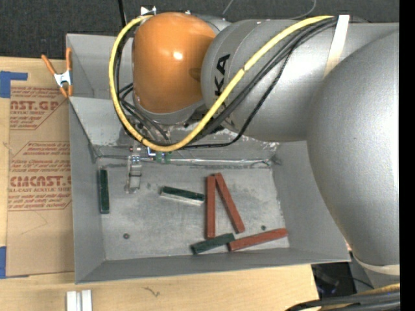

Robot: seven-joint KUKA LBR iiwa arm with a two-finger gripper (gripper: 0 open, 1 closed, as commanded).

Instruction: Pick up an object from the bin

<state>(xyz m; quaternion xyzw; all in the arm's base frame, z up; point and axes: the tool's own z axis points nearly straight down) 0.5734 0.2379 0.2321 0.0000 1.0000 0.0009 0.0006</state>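
While the arm bends in from the right, its orange-capped wrist high over the bin (155,235), the gripper (133,177) points down near the back wall, between the left green stick (104,191) and the middle green stick (182,195). Whether it is open or closed cannot be told.

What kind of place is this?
Probably a robot lab or test workshop: a big silver robot arm with yellow cables hangs over a grey metal bin of red sticks and green sticks.
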